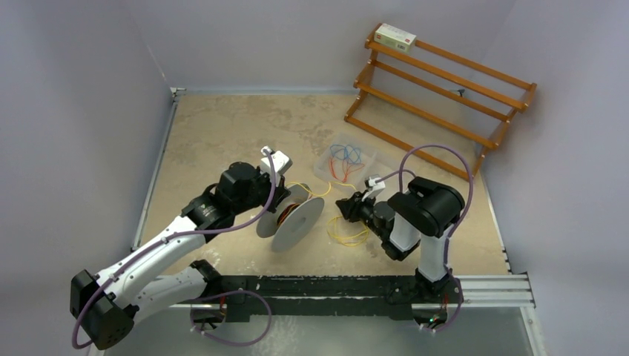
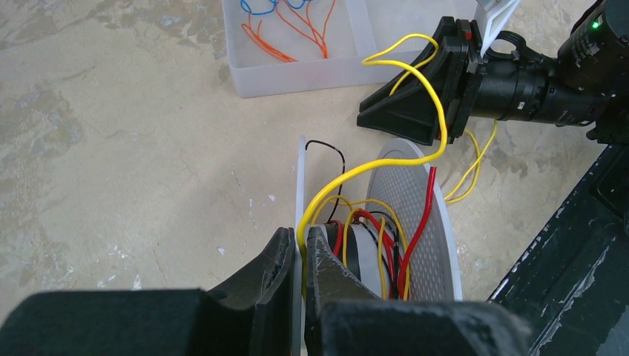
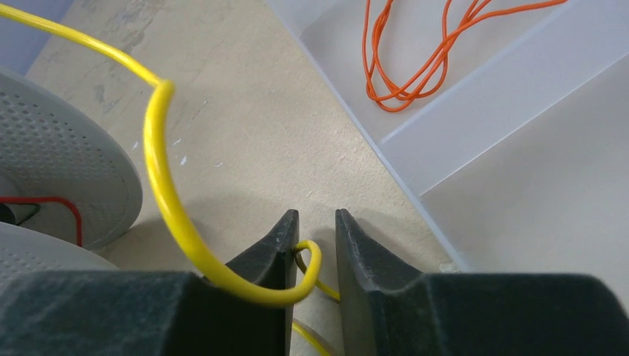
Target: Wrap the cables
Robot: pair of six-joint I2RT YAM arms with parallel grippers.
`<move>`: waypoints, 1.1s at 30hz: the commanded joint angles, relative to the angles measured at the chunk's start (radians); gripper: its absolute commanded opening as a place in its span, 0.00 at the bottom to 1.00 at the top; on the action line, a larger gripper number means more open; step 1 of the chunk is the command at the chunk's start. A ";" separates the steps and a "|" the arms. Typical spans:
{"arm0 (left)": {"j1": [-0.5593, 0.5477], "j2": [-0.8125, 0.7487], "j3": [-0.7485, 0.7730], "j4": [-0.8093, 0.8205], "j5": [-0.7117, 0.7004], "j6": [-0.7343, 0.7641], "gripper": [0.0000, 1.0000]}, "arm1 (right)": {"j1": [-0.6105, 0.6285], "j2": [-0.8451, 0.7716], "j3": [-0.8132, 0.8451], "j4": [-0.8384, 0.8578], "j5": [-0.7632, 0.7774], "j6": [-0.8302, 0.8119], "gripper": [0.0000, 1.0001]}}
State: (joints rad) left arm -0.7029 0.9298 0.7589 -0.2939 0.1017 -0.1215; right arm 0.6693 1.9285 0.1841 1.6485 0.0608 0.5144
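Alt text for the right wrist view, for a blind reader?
A bright yellow cable loops through the gap between the open right gripper's black jaws. A grey perforated spool sits left; a clear plastic tray holding orange wire lies upper right on the beige table.

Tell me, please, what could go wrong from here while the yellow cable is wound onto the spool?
1. The yellow cable lies only loosely looped between the parted fingers of the right gripper; a pull may slip it free.
2. The left gripper pinches just the thin rim of the spool; cable tension might twist it loose.
3. A red wire sticks out of the spool and could snag the cable.
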 commanded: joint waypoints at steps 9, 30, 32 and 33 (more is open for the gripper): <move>-0.001 -0.079 0.004 0.067 -0.056 -0.027 0.00 | 0.008 -0.100 -0.068 0.318 -0.034 -0.020 0.00; 0.000 -0.228 0.265 -0.217 -0.122 0.000 0.00 | -0.159 -1.020 0.181 -1.022 0.063 -0.101 0.00; 0.000 -0.248 0.282 -0.239 -0.131 0.007 0.00 | -0.195 -1.028 0.200 -1.069 0.058 -0.103 0.00; -0.001 -0.256 0.291 -0.250 -0.137 0.010 0.00 | -0.210 -1.027 0.204 -1.089 0.056 -0.098 0.00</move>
State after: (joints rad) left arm -0.7029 0.7258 0.9585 -0.5587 -0.0418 -0.1299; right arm 0.5144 0.9218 0.3256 0.7292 0.0963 0.4255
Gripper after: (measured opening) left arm 0.044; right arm 0.012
